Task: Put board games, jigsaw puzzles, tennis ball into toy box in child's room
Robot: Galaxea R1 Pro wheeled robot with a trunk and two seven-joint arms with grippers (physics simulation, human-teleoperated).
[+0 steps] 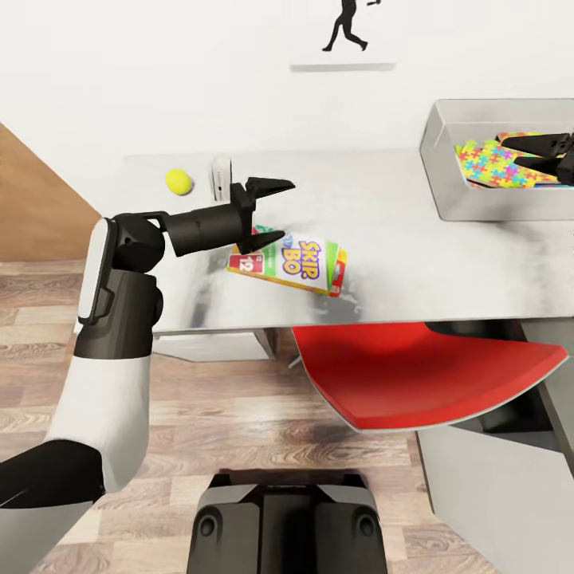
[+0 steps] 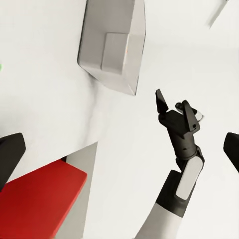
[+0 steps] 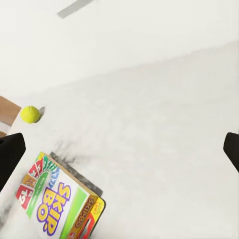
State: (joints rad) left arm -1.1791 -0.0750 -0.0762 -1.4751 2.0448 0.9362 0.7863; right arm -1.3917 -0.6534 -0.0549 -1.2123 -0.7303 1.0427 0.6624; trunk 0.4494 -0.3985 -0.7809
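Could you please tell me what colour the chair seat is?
Red: the chair seat shows best in the head view.

The table (image 1: 414, 239) carries 1 SKIP BO game box (image 1: 291, 263), 1 tennis ball (image 1: 178, 181) and 1 toy box (image 1: 446, 159) holding jigsaw puzzles (image 1: 494, 163), their number unclear.

Toy box (image 1: 446, 171) and right claw (image 1: 550, 151) cut off by head view's right edge.
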